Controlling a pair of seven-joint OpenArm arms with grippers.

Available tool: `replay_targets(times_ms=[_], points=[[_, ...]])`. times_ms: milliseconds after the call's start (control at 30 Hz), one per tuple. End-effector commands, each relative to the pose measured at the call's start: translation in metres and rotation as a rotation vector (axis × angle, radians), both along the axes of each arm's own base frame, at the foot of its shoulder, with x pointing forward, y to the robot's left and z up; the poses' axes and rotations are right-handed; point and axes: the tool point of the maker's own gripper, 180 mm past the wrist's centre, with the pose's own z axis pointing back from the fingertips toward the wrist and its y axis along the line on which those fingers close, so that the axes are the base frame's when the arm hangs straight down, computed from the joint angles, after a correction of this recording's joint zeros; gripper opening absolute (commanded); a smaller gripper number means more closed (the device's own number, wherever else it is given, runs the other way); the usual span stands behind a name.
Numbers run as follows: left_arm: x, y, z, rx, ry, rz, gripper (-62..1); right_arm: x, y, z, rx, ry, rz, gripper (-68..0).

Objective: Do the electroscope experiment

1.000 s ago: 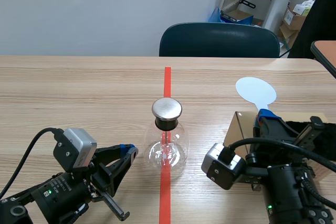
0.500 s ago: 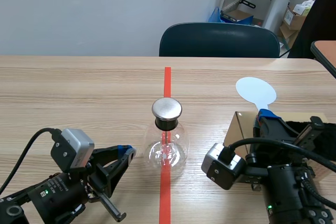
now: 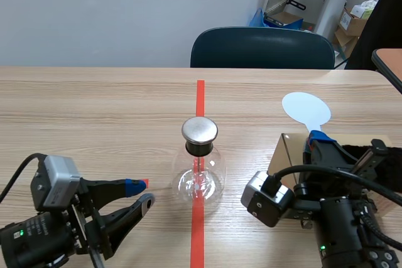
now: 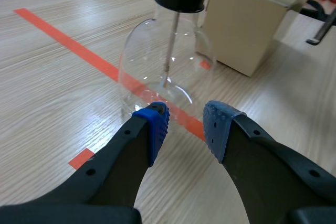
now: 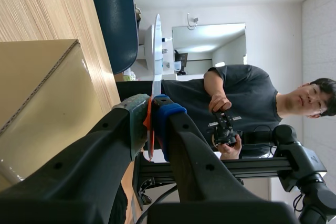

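The flask (image 3: 200,169) stands upright at the centre of the scene view, on the red tape line (image 3: 200,101), with a metal cap (image 3: 200,130) on its black neck. The left gripper (image 3: 139,191) lies at the lower left, fingers partly spread and holding nothing. Its tips point at the flask from just beside it, a small gap between them. In the left wrist view the flask (image 4: 165,61) stands just ahead of the left gripper (image 4: 186,121), in line with the space between the blue pads (image 4: 155,121).

At the lower right, the right gripper (image 3: 317,137) is closed on the stem of a pale blue paddle (image 3: 306,110), whose round blade stands above the fingers. The right wrist view shows the paddle (image 5: 156,51) edge-on, pinched between the pads. A box (image 3: 289,155) sits beside that gripper, right of the flask.
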Motion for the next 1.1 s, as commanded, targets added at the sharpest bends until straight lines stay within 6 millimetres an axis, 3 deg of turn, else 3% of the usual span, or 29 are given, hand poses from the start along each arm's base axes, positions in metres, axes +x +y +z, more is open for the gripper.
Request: replay_targets(times_ms=[0,200,400,800,1067], points=[[-0.009,-0.010,0.012,-0.044,-0.003,-0.044,-40.9,0.006,-0.001,0.012,0.011,-0.045,-0.005,-65.8],[-0.036,-0.014,0.018,-0.045,0.024,-0.135,-29.5,0.000,-0.002,0.007,0.005,-0.027,-0.001,-65.8],[-0.055,-0.016,0.040,-0.112,0.022,-0.190,-26.1,-0.015,-0.005,0.009,0.008,-0.030,0.015,-65.8],[-0.055,-0.031,0.062,-0.206,0.028,-0.174,-26.1,-0.051,-0.016,-0.003,-0.030,0.063,0.035,-65.7],[-0.048,-0.045,0.065,-0.208,0.001,-0.133,-21.7,-0.051,-0.024,-0.015,-0.059,0.084,0.020,-65.8]])
